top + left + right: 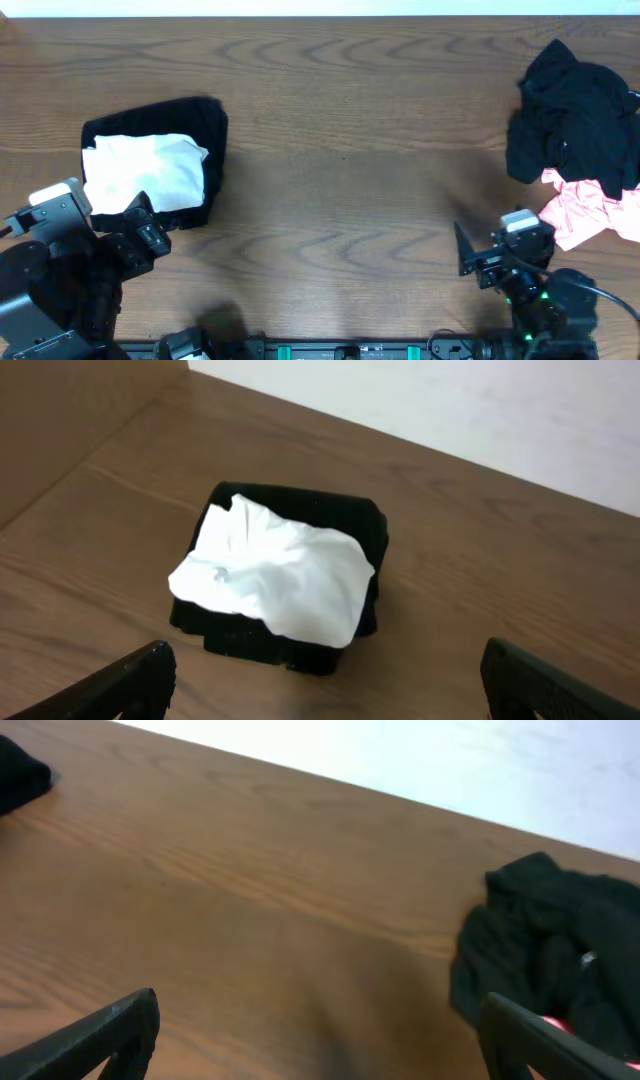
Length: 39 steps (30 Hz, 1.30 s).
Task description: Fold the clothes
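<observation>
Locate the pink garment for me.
Overhead view, right side of the table: the pink garment lies crumpled against the near edge of the black heap.

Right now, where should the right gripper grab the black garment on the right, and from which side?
Pinch the bunched left edge of the black garment, coming over the bare table beside it with the right gripper. That edge rises in folds; the pink garment lies at its near edge, so approaching there risks catching both.

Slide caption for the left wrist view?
Open left gripper faces white garment stacked on folded black garment on wooden table.
</observation>
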### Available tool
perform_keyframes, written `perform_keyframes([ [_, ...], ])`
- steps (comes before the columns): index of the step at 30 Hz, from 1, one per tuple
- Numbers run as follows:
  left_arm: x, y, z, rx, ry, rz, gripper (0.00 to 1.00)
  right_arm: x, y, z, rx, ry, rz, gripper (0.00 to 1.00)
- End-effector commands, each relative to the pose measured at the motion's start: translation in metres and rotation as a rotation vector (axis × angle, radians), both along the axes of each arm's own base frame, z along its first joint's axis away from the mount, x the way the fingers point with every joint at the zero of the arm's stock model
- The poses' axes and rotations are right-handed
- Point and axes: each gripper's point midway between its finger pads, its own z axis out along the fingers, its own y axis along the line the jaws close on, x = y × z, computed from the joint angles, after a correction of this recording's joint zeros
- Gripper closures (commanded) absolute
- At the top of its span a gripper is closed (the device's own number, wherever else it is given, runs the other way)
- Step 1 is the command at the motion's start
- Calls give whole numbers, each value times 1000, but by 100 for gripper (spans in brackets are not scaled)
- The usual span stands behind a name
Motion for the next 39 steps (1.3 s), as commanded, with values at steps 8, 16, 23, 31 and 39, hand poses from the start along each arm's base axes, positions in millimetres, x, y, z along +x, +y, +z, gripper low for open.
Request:
perform_keyframes([
  [8,1,-2,2,13,-4,-23,2,0,-3,-48,37,22,-32,1],
  [16,1,-2,2,13,-4,-23,2,1,-2,-72,38,75,-26,1],
  [23,1,-2,2,13,-4,-23,2,1,-2,-72,37,76,-26,1],
  [31,1,-2,2,13,-4,-23,2,1,-2,-72,37,76,-26,1],
  [39,1,-2,2,13,-4,-23,2,1,-2,-72,37,76,-26,1],
])
